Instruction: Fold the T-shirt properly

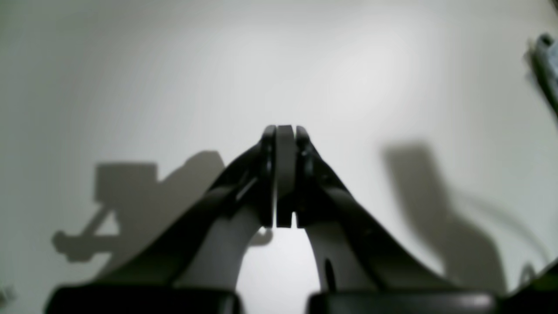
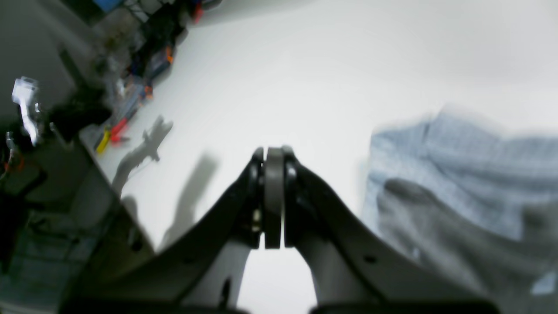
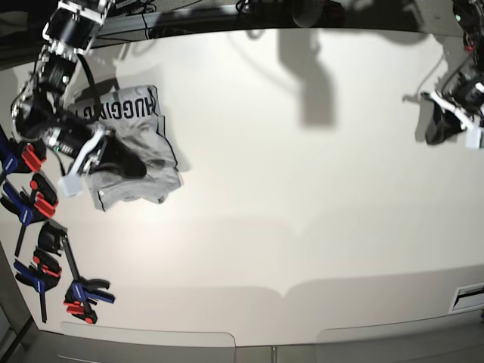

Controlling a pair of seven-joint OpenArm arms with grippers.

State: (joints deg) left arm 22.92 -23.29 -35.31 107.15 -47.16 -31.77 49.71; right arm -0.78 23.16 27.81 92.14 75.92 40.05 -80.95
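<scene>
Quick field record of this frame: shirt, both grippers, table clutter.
shirt: T-shirt folded into a compact bundle, black lettering showing
shirt location: white table, far left in base view
right gripper: shut, empty, beside the bundle
left gripper: shut, empty, over bare table far from the shirt
clutter: clamps along the table's left edge
</scene>
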